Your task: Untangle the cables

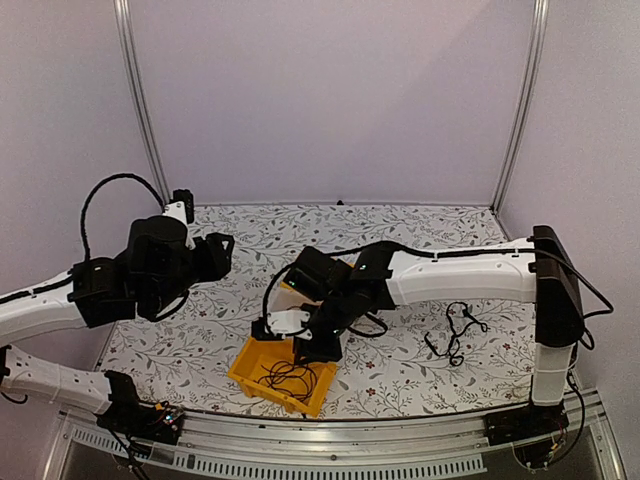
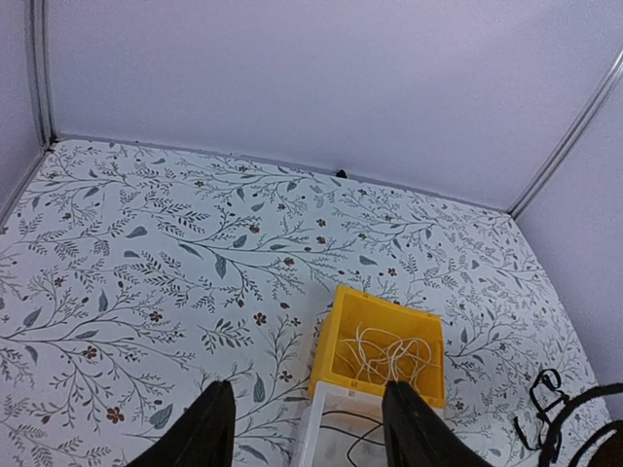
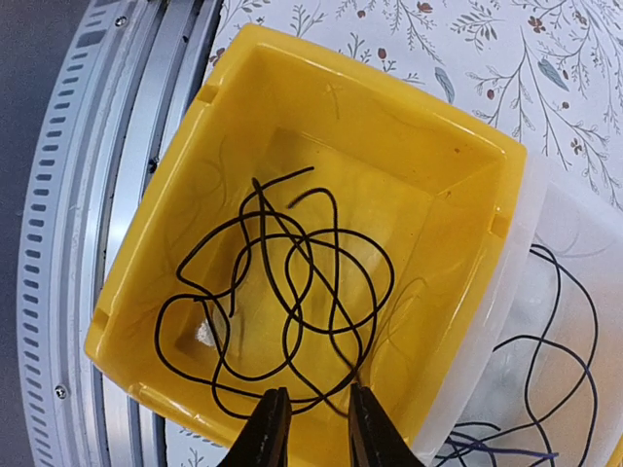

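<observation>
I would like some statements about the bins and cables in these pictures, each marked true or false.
1. The near yellow bin holds black cables. True.
2. The far yellow bin holds only black cables. False: its cables are cream-white.
3. The right gripper is above the near yellow bin. True.
4. The left gripper grips a cable. False: nothing is between its fingers.
5. A black cable lies loose on the table. True.

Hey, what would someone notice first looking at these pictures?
Probably the yellow bin near the table's front edge, holding a tangle of thin black cables. The right gripper hangs directly above it, fingers slightly apart. Next, a second yellow bin farther back with pale cream cables inside, and a loose black cable lying on the flowered tablecloth to the right.
</observation>
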Available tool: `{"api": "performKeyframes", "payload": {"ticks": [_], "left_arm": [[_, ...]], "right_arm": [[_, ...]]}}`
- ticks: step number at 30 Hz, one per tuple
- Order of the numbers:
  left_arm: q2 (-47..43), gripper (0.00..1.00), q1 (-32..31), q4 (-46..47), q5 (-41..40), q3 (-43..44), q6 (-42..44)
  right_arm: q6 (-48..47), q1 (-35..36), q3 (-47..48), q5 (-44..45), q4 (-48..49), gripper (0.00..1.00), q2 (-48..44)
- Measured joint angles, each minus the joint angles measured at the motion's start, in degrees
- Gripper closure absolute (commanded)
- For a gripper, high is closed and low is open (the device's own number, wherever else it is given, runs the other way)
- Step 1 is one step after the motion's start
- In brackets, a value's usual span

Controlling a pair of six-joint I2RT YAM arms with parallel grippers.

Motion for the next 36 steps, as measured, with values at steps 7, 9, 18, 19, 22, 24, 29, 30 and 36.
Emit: {"api": "performKeyframes", "payload": {"ticks": [7,9,18,19,22,24,29,30,36], "left_arm": [[3.15,0.44,0.52,2.08,0.52,3.32,5.07],[4.83,0.43,0.72,2.86,1.09,4.87,7.08],[20.52,0.45,1.05,8.57,9.88,17.66,18.14],[22.53,0.45,1.07,9.11,11.37,19.39,19.08],[27.8,0.45,1.07,10.43,15.78,23.82,21.22],[30.45,0.45,1.05,11.04,18.43,25.83,21.99],[36.24,0.46,0.87,12.09,24.35,29.81,22.84],[37.11,0.46,0.81,12.11,25.31,30.45,22.93],[40.65,0.46,0.31,12.24,29.92,33.24,22.97]], "right_arm": [[-3.32,-1.4,-0.66,0.02,-4.9,0.61,-8.5],[-4.04,-3.19,-2.21,-0.44,-5.25,0.61,-12.48],[-5.18,-28.06,-20.7,-1.77,-4.81,0.68,-32.0],[-5.18,-31.52,-23.39,-1.29,-4.9,0.69,-33.2],[-5.31,-41.79,-29.97,0.15,-5.33,0.71,-35.76],[-5.33,-47.91,-32.74,0.9,-5.79,0.68,-37.29],[-5.64,-54.75,-35.04,4.55,-5.81,0.6,-40.11],[-5.66,-54.82,-35.23,4.76,-5.92,0.6,-40.24],[-8.61,-53.46,-35.76,2.38,-6.82,0.61,-40.79]]}}
